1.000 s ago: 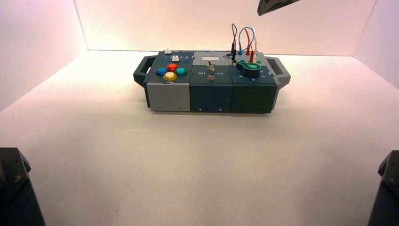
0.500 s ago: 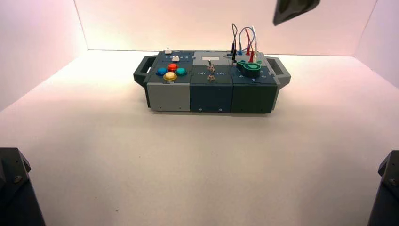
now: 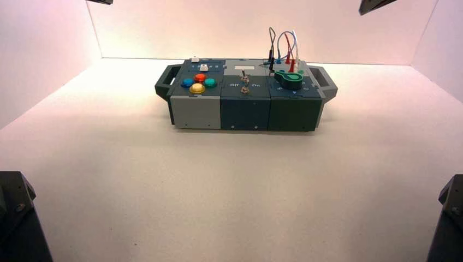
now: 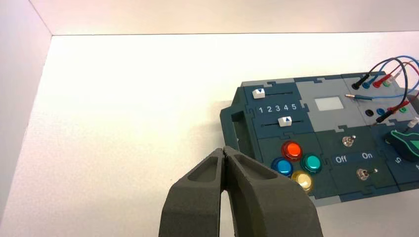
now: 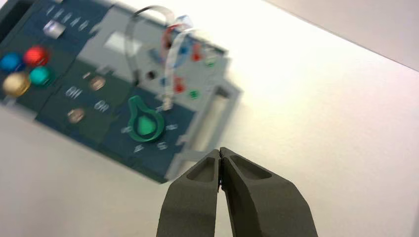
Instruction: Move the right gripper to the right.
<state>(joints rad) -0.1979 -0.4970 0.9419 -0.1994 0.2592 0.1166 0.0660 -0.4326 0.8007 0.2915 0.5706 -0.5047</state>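
Presently the right pincer [image 3: 374, 5] sits at the high view's upper right edge, fingertips closed on nothing, beyond the box [image 3: 245, 101]; advised: travel level, clear of the wires [image 3: 284, 49]. Left pincer [image 4: 225, 154], upper left, closed, idle

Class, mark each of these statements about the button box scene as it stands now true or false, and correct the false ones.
1. The right end effector is shut and holds nothing. True.
2. The left end effector grips the red button. False: it is shut, empty, and off the box.
3. In the high view the right end effector sits directly over the green knob. False: it is at the top edge, right of the box.
4. The two sliders are white. True.
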